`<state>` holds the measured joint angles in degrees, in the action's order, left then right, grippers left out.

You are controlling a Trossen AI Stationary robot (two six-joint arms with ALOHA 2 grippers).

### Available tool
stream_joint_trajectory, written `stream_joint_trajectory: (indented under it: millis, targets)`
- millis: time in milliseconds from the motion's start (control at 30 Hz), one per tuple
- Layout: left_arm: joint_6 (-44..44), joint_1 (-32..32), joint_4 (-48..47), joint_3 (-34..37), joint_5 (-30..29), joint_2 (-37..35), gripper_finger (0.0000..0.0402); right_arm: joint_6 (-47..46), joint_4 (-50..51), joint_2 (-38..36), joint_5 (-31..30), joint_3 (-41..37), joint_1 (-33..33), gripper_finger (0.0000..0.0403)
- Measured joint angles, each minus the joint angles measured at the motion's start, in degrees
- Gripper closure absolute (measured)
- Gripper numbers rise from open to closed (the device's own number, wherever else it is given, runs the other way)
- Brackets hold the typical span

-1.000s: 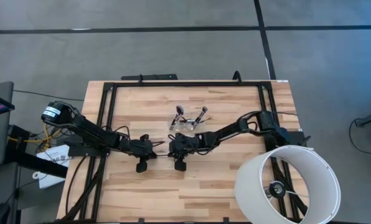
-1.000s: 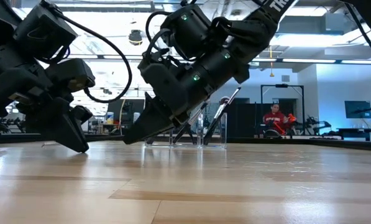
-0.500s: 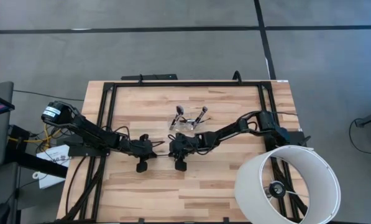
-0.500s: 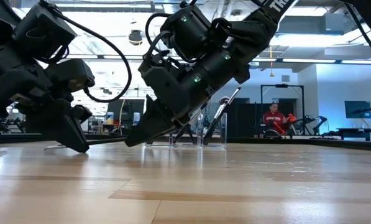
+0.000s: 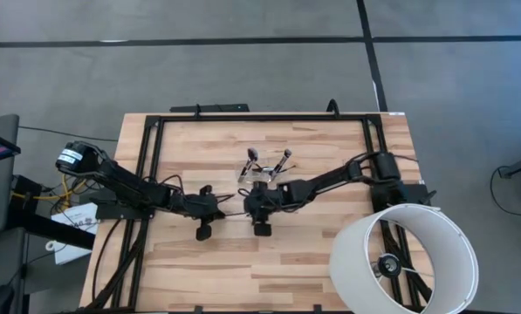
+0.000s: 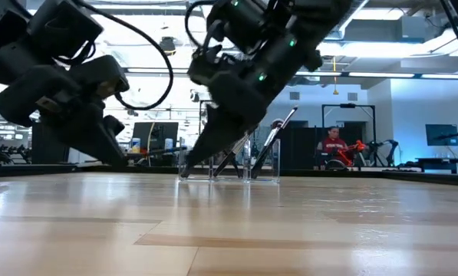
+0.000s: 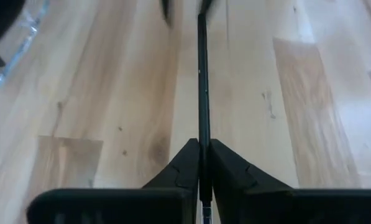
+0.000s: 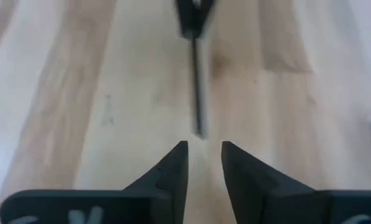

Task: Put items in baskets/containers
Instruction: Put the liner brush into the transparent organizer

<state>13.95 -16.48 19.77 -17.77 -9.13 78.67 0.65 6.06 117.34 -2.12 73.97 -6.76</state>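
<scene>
1. As far as the frames show, we judge the task partly done: two makeup brushes (image 5: 269, 164) already stand tilted in the clear holder (image 5: 262, 177), their heads pointing toward the far edge of the table (image 5: 330, 253).
2. We see one more brush (image 7: 202, 81) outside the holder, held level just above the wood on the near side of the holder.
3. The left gripper (image 5: 223, 206) sits near the holder, to its near-left, with its fingers (image 7: 186, 163) pressed together on that brush's handle; the handle runs straight forward from between them.
4. The right gripper (image 5: 250, 204) sits just near of the holder, facing the left gripper. Its fingers (image 8: 176, 163) stand a narrow gap apart and hold nothing; the free end of the brush lies just short of them in the right wrist view.
5. We judge what is left to be: pass or carry this brush to the holder and stand it among the others. We see no further loose brushes on the table.
6. The surface is pale jointed wood planks inside a black frame (image 5: 260, 116), bare apart from the holder, the arms and the lamp shade.
7. A large white lamp shade (image 5: 406, 260) stands well right of the holder, at the near right corner.
8. Beyond the holder, the low view shows a bright workshop with screens and a seated person in red (image 6: 336, 145).
</scene>
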Motion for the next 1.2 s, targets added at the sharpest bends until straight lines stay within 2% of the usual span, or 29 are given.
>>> stream_joint_trajectory:
  millis: [200, 333, 500, 667, 933, 1067, 1200]
  targets:
    - [0.02, 0.00, -7.31, -3.72, -0.65, 0.20, 0.0385, -0.01, 8.85, -6.97, -5.85, 0.00, -0.29, 0.0272]
    - [-0.08, 1.11, -7.05, -5.59, -0.79, 0.20, 0.0375, 0.81, 1.71, -8.80, -5.33, 0.06, -1.23, 0.0252]
    - [-1.54, 2.46, -6.87, -7.24, -0.87, 0.20, 0.0371, 3.09, -6.90, -5.40, -2.12, 0.21, -2.29, 0.0242]
    - [-1.68, 2.81, -6.86, -7.76, -0.78, 0.08, 0.0383, 8.22, -8.16, -1.19, -5.70, 0.54, -2.65, 0.0241]
    - [-1.68, 2.79, -6.84, -7.86, -0.72, 0.13, 0.0370, 11.84, -12.34, 1.95, -7.29, 0.66, -1.90, 0.0245]
    - [-1.60, 2.79, -6.84, -7.88, -0.72, 0.13, 0.0381, 11.86, -12.38, 1.99, -7.26, 0.66, -1.42, 0.0265]
    - [-0.79, 3.33, -6.84, -7.88, -0.70, 0.13, 0.0375, 11.86, -13.10, 1.97, -6.83, 0.66, -0.73, 0.0297]
